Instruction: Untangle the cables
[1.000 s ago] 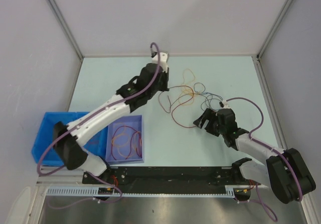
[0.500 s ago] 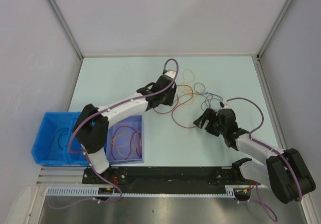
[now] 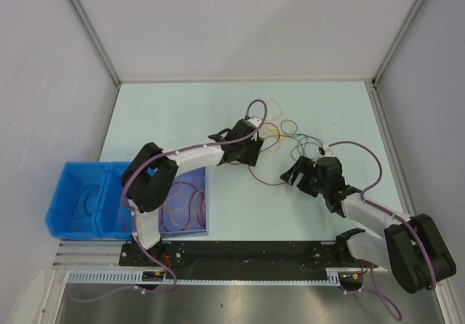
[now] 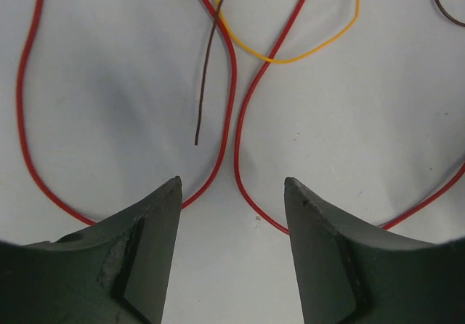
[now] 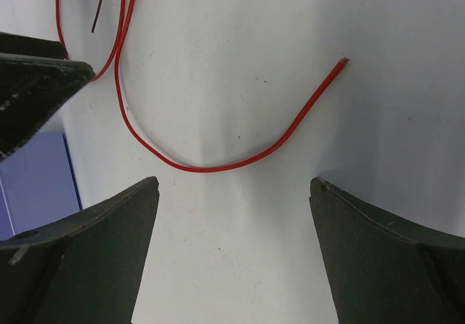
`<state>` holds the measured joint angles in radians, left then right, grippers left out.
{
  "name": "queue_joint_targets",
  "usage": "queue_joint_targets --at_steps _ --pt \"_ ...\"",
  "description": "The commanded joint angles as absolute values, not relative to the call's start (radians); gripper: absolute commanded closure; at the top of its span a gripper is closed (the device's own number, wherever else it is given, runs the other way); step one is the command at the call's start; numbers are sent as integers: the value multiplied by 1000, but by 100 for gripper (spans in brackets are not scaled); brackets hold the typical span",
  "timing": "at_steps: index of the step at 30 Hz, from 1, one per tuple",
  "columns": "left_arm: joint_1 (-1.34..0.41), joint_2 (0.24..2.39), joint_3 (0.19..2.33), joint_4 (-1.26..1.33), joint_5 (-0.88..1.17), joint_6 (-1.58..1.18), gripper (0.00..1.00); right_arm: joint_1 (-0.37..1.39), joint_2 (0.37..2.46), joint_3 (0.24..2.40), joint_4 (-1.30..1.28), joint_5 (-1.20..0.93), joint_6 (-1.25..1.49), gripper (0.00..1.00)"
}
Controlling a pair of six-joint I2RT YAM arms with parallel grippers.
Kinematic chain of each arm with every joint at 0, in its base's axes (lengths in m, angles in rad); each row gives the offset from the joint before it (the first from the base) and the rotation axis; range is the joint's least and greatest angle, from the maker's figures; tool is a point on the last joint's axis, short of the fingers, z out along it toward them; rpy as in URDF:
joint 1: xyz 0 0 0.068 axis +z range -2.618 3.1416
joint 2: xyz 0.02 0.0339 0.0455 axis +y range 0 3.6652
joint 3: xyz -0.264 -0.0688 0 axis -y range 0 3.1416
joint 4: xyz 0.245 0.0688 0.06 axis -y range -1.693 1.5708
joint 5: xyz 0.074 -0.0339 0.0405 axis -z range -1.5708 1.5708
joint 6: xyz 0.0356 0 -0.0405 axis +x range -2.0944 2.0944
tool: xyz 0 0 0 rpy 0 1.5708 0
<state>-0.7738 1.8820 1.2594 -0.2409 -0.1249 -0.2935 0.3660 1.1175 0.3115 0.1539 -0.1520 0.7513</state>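
Cables (image 3: 280,136) partly in near tray (image 3: 183,232), rest tangled mid-table. Right gripper (image 5: 234,182) wide open, empty, over a red strand (image 5: 203,169). Left gripper (image 4: 232,184) open, empty, red loops (image 4: 233,84) just ahead. Likely between picks; next, pinching one loop clear of crossings.

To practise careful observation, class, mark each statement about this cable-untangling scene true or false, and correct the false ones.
1. The left gripper and right gripper both stand open, gripping nothing. True.
2. The pale blue tray beside the left arm is empty. False: it holds orange and red cable loops.
3. A yellow cable crosses red cables ahead of the left gripper. True.
4. The red cable before the right gripper shows no end. False: one free end lies in view.
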Motion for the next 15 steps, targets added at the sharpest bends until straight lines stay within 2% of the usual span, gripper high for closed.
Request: queue_joint_targets --at_steps 1,7,15 --pt "-781 1891 1252 -152 -41 -255 35 357 1135 301 158 -160 750 11" --pt "-796 1945 1272 -160 -49 -232 36 354 1138 301 160 -164 750 11" --pt "-795 1982 1295 -182 -107 -218 44 348 1138 298 164 -172 750 11"
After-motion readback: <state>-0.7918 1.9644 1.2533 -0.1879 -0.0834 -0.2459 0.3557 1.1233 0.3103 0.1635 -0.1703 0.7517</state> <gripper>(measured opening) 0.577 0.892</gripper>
